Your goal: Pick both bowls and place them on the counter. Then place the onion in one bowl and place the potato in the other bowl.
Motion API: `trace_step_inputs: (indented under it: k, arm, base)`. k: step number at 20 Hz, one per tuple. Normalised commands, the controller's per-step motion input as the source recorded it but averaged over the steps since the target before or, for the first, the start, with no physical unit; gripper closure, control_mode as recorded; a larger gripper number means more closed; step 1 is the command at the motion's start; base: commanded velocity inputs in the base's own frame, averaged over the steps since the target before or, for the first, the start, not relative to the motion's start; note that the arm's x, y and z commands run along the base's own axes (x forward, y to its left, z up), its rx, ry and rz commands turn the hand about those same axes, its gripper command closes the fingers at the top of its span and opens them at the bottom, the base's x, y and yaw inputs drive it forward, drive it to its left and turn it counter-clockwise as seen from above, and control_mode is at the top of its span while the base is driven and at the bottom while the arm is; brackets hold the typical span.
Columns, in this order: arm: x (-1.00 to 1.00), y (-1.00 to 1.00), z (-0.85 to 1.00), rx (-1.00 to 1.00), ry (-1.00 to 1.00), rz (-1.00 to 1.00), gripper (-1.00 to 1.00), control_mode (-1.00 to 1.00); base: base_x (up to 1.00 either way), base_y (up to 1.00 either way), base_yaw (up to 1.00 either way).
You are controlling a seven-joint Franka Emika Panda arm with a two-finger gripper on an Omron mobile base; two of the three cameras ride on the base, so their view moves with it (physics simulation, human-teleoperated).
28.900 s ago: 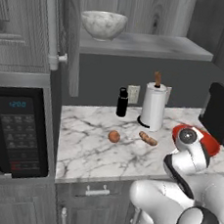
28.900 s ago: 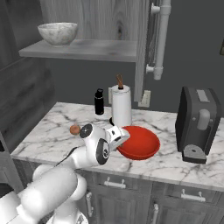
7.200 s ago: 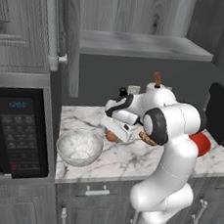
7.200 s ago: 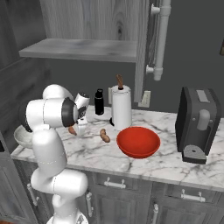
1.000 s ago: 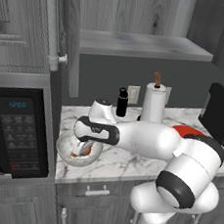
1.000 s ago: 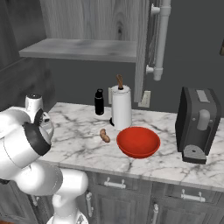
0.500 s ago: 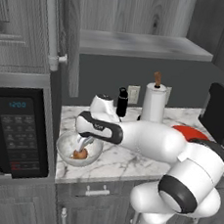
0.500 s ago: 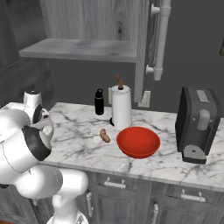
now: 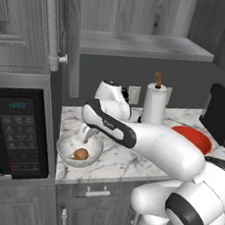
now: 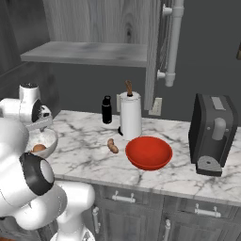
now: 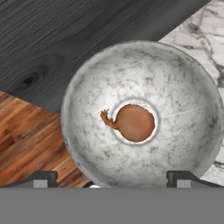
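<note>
The deep marble-patterned bowl (image 9: 64,142) (image 10: 51,137) (image 11: 87,78) stands on the white marble counter (image 9: 119,157) (image 10: 89,141) near its left end. The round onion (image 9: 80,154) (image 10: 39,148) (image 11: 133,123) lies at the bottom of it. My gripper (image 9: 86,134) (image 11: 113,178) hangs open just above the bowl, its fingertips (image 11: 41,177) wide apart and holding nothing. The glossy red bowl (image 9: 193,138) (image 10: 148,152) sits empty farther right on the counter. Just left of it lies the elongated potato (image 10: 112,146).
A microwave (image 9: 18,133) stands close to the marble bowl's left. A paper towel roll (image 9: 154,103) (image 10: 130,116) and a black bottle (image 10: 107,109) stand at the back wall. A dark coffee machine (image 9: 222,117) (image 10: 212,134) sits at the right. A grey shelf (image 10: 89,52) hangs overhead.
My hand has risen out of the marble bowl, and the onion now lies free in the bottom of it. The red bowl and the potato have not moved.
</note>
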Motion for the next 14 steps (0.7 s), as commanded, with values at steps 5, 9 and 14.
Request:
trace_step_inputs:
  k: [5, 9, 14]
  arm:
    - [-0.25, -0.52, 0.26, -0.09, -0.1, -0.06, -1.0, -1.0]
    - [-0.15, -0.69, 0.37, -0.05, -0.07, -0.09, -1.0, -1.0]
    - [-0.04, -0.78, 0.41, 0.0, 0.0, -0.1, -1.0, -1.0]
  base:
    - [0.0, 0.0, 0.0]
    - [0.0, 0.0, 0.0]
    - [0.0, 0.0, 0.0]
